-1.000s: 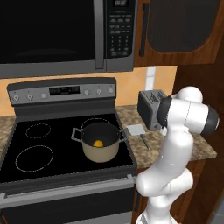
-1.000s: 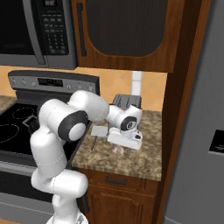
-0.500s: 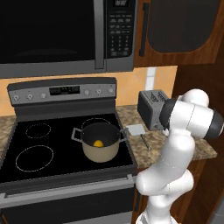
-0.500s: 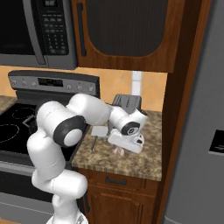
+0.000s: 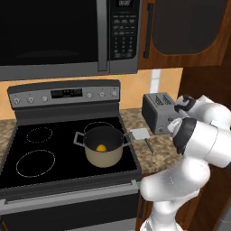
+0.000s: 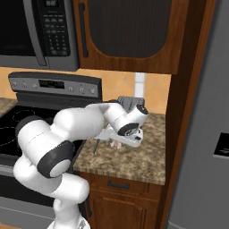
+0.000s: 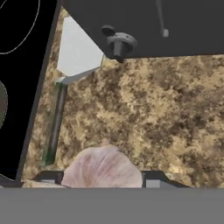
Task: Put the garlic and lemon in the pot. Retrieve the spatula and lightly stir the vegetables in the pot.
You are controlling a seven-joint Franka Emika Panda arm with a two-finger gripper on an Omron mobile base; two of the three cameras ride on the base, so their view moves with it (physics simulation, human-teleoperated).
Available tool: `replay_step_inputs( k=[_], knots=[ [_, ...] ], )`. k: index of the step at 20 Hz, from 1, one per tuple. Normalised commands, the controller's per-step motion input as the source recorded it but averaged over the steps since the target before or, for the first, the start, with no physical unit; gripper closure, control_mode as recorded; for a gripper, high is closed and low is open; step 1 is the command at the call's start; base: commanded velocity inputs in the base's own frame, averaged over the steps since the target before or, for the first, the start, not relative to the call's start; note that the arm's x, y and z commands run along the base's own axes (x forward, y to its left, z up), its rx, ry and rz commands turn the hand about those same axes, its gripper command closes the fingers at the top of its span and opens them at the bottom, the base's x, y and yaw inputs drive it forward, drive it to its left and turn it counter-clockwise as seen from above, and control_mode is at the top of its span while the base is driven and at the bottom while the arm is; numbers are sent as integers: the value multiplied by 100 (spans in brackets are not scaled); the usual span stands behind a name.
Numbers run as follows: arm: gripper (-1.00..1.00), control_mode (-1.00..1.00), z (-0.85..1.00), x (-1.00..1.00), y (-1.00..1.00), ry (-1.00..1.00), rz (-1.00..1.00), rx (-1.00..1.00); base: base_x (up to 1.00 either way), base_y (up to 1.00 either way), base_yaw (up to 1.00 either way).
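Note:
The whitish garlic (image 7: 103,165) hangs just above the speckled counter right of the stove, and my gripper (image 7: 101,178) is shut on it, a dark fingertip (image 7: 154,178) pressed against each side. In the right base view the gripper (image 6: 120,144) points down at the counter in front of the toaster. The spatula (image 7: 78,49) lies flat beside the stove edge, its thin handle (image 7: 54,124) running toward me; it also shows at the spatula (image 5: 141,134). On the front right burner stands the beige pot (image 5: 104,158), and the yellow lemon (image 5: 101,148) lies inside it.
A grey toaster (image 5: 158,113) stands at the back of the counter, its lever knob (image 7: 119,43) close above the garlic. The black stovetop (image 5: 40,153) lies to the left, a microwave (image 5: 54,36) hangs above it, and a tall wooden cabinet side (image 6: 183,112) bounds the counter on the right.
The jaws have come together from wide open onto the garlic. The hand has risen slightly over the counter; pot, lemon and spatula stay put.

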Motion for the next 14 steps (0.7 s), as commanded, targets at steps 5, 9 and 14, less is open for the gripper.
replay_step_inputs(
  k=[5, 9, 14],
  knots=[
    [100, -100, 96, -21, 55, -15, -4, 0, 0, 0, 0],
    [100, -100, 85, -4, 73, -3, -4, -1, 0, 0, 0],
    [100, -100, 56, 0, 98, 0, 0, -6, 0, 0, 0]
  ],
)
